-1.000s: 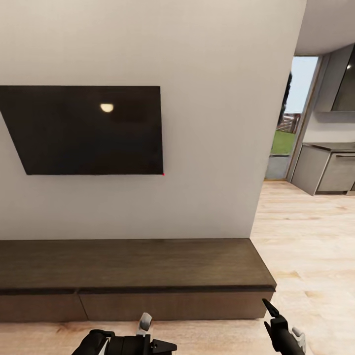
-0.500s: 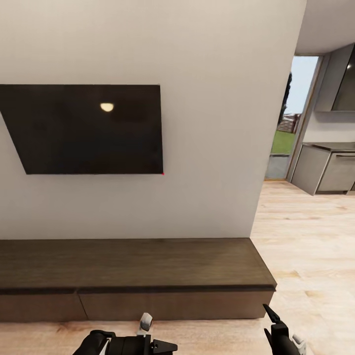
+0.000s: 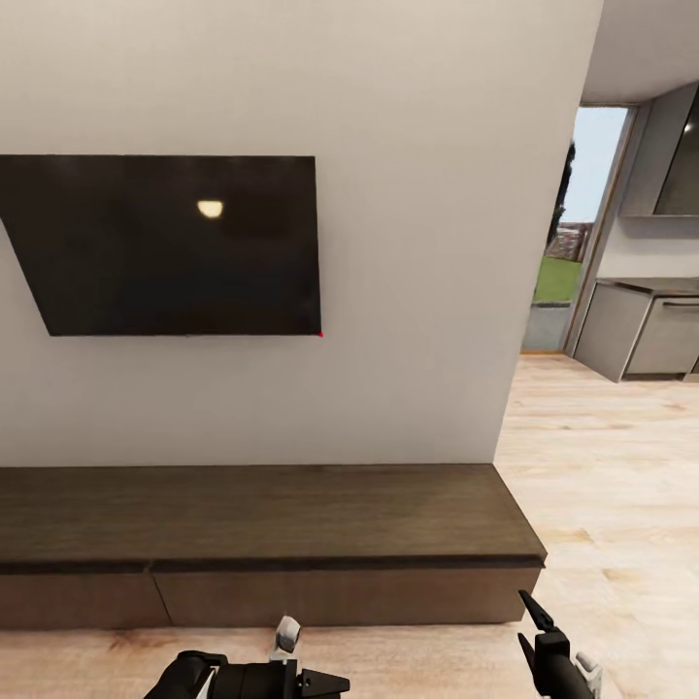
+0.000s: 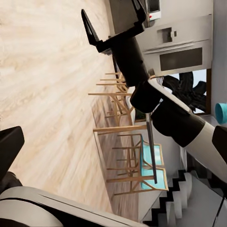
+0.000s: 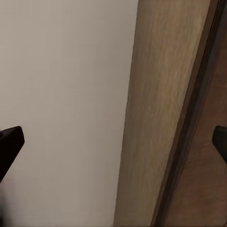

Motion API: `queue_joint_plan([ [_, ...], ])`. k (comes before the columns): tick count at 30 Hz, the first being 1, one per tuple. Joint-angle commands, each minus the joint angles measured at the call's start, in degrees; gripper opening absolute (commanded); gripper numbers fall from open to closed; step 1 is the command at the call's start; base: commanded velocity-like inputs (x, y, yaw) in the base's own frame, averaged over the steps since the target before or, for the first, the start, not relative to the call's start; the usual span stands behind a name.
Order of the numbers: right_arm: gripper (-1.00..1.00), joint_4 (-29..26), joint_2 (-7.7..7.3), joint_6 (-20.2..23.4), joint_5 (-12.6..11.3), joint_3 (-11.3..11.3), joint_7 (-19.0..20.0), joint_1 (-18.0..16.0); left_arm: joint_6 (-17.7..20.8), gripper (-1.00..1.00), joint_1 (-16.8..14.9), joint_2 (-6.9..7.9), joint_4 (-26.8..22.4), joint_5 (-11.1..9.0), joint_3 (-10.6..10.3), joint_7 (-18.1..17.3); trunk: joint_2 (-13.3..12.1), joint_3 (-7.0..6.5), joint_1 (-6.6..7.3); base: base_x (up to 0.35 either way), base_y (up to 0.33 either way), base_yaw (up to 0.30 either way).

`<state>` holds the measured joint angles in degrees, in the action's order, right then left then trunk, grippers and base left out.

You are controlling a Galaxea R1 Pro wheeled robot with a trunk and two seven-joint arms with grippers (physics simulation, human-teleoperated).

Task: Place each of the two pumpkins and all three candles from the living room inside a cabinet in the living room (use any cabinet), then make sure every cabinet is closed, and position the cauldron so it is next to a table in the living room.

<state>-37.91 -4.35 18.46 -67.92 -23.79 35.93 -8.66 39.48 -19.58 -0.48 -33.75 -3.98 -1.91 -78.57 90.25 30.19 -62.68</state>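
A pale wall [image 3: 408, 243] with a dark screen [image 3: 175, 248] at upper left fills most of the head view. Below it the cabinet [image 3: 262, 529] spans the lower frame, fronts flush and closed. At bottom right, the right gripper [image 3: 529, 621] points at it, empty; the left wrist view shows its fingers [image 4: 90, 28] spread wide. The left gripper [image 3: 325, 682] sits bottom centre; how far it gapes I cannot tell. The right wrist view shows the cabinet's top edge [image 5: 165, 118] against the wall.

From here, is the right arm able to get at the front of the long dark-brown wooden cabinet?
Probably yes: the right gripper hangs open just short of the long dark-brown wooden cabinet, by its right end, with bare floor between.
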Motion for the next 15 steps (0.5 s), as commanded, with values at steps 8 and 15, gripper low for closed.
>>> queue_joint_plan([
  [8, 1.0, 0.03, -0.21, 0.64, -0.44, 0.08, 6.67, -0.04, 0.6, 1.0, -0.02, 0.07, -0.01, -0.41, -0.19, -0.25, 3.25, 1.5, -1.76, 0.0, 0.0, 0.0],
  [15, 1.0, 0.01, -0.39, 2.46, -0.53, -0.27, 7.49, -0.04, 0.54, 1.0, -0.02, -0.08, -0.01, -0.4, -0.23, -0.26, 6.06, 2.76, -3.3, 0.0, 0.0, 0.0],
])
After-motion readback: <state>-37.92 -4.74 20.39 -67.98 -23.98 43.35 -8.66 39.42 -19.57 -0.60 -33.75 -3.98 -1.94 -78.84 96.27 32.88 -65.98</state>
